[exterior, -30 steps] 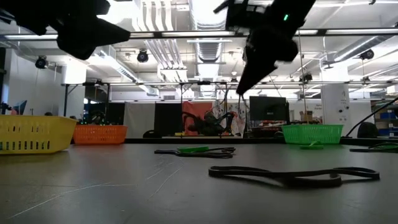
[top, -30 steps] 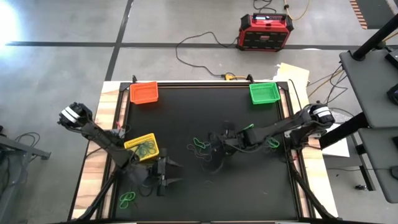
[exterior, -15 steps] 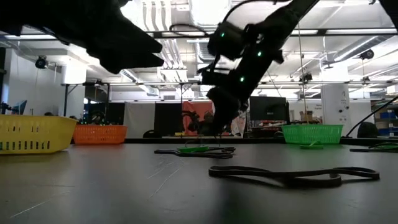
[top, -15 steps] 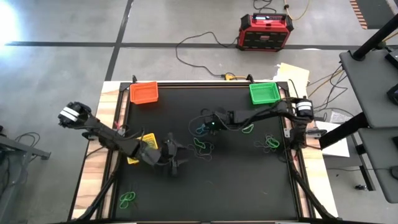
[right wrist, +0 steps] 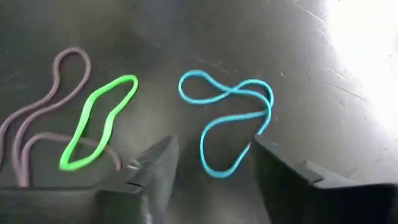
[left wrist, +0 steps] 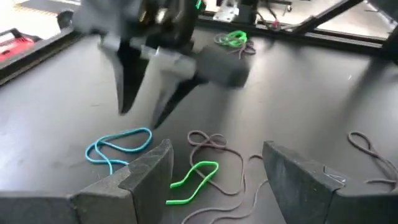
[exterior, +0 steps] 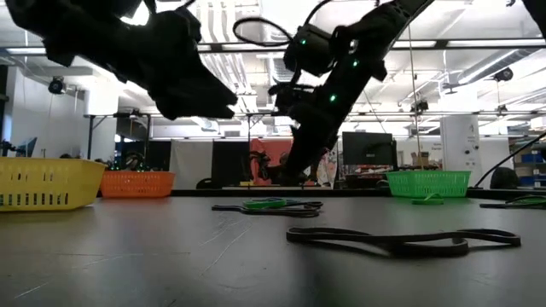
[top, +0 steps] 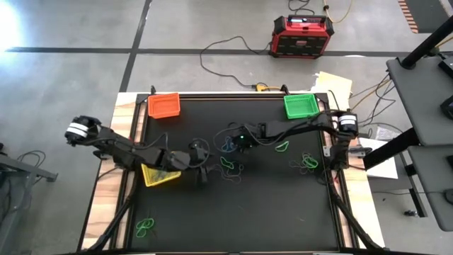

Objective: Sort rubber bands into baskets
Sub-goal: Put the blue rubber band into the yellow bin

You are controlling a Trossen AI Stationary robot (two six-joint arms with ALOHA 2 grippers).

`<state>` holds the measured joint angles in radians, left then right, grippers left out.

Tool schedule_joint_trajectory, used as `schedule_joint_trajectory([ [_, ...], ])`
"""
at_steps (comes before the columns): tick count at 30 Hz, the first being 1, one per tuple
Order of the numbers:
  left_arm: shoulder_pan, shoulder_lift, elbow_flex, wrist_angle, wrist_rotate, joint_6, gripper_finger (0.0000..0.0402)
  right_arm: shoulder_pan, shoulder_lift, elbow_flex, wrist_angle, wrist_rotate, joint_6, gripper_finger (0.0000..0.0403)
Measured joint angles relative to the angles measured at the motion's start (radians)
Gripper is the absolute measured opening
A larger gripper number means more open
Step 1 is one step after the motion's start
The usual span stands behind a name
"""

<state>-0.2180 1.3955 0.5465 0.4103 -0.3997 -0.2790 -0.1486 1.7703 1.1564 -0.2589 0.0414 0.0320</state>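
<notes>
While spread wide and empty above the dark surface [top: 283, 205], left pincer [top: 201, 167] just right of the yellow basket [top: 160, 174], beside the green and brownish bands [top: 228, 166]. Further right, right pincer [right wrist: 211, 163] parted, gripping nothing, poised over the blue rubber band [right wrist: 227, 118]. Green basket [top: 300, 105] in the far right corner.

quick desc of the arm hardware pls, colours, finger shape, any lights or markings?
Both arms are dark, slim and multi-jointed, each with a white-and-black banded joint near its base. The left gripper has two flat, dark grey wedge fingers; the right gripper has the same dark tapered fingers. The right arm shows small green lights near its wrist, with a thin black cable looped above it in the low view.
</notes>
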Motion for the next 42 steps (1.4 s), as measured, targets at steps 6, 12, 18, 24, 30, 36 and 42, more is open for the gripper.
schedule_joint_trajectory([
  [6,0.091,0.051,0.001,0.036,0.009,0.01,0.0232,0.003,-0.113,0.0,-0.104,0.011,-0.022,0.0255],
  [12,0.2,0.174,0.026,0.124,0.011,0.036,0.0232,0.076,-0.263,-0.038,-0.122,0.053,-0.018,0.0278],
  [18,0.272,0.321,0.078,0.139,0.009,0.05,0.0232,0.238,-0.397,-0.149,-0.049,0.166,0.032,0.0281],
  [24,0.317,0.476,0.113,0.304,0.026,0.079,0.0232,0.373,-0.454,-0.291,0.171,0.272,0.06,0.0274],
  [30,0.364,0.568,0.145,0.314,0.026,0.091,0.0232,0.407,-0.463,-0.38,0.265,0.308,0.105,0.0265],
  [36,0.406,0.631,0.177,0.341,0.076,0.095,0.0222,0.406,-0.444,-0.395,0.263,0.311,0.11,0.0254],
  [42,0.405,0.674,0.18,0.357,0.089,0.095,0.0124,0.406,-0.44,-0.395,0.271,0.326,0.1,0.0244],
])
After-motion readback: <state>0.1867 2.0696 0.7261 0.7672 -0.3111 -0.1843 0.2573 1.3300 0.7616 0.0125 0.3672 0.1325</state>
